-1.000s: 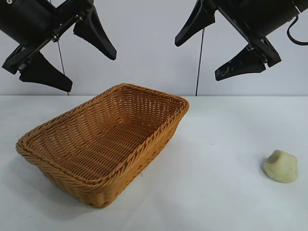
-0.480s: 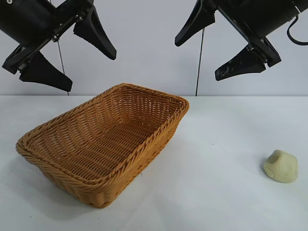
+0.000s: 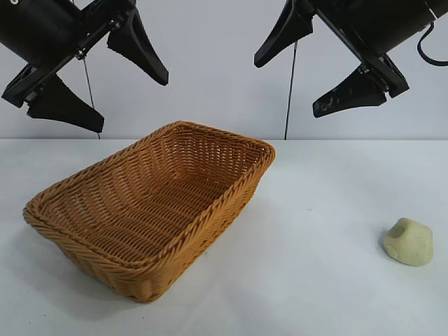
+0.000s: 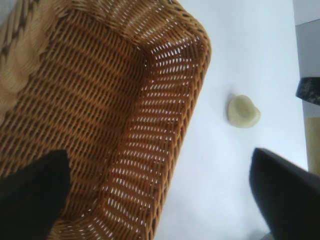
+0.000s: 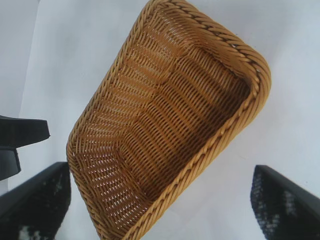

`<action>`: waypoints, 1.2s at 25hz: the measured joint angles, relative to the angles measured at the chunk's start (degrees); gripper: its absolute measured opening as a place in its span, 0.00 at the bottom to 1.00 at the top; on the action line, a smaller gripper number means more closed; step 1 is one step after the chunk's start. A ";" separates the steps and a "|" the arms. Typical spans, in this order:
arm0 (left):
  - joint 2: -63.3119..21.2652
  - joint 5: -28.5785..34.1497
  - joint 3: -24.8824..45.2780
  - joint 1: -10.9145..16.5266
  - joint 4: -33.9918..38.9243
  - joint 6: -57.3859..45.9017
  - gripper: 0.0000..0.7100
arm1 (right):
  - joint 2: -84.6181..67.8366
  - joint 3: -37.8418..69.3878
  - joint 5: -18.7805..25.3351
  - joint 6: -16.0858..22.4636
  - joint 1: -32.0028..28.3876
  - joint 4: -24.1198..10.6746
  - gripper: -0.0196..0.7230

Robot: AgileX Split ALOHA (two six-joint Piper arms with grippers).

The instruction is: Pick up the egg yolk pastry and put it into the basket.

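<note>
Wicker basket well apart from egg yolk pastry, left gripper and right gripper wide, aloft

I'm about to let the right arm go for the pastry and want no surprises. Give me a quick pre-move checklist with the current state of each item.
1. Egg yolk pastry lies free on the table, nothing touching it: ok.
2. Right gripper open and empty: ok.
3. Right gripper close to the pastry: not ok, it hangs high above the table.
4. Basket upright, nothing inside: ok.
5. Left gripper out of the path, raised above the basket side: ok.
</note>
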 joint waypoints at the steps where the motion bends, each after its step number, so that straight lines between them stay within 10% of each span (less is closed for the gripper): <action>1: -1.09 0.06 0.19 0.00 1.06 -1.79 0.98 | 0.00 0.00 0.00 0.00 0.00 0.00 0.96; 7: -9.71 0.00 6.34 -0.88 8.19 -13.96 0.98 | 0.00 0.00 0.00 0.00 0.00 0.00 0.96; 17: -15.84 -2.32 16.57 -10.62 24.51 -51.06 0.98 | 0.00 0.00 0.05 0.00 0.00 0.00 0.96; 30: -9.23 -1.72 16.62 -11.24 39.03 -83.57 0.95 | 0.00 0.00 0.10 0.00 0.00 0.00 0.96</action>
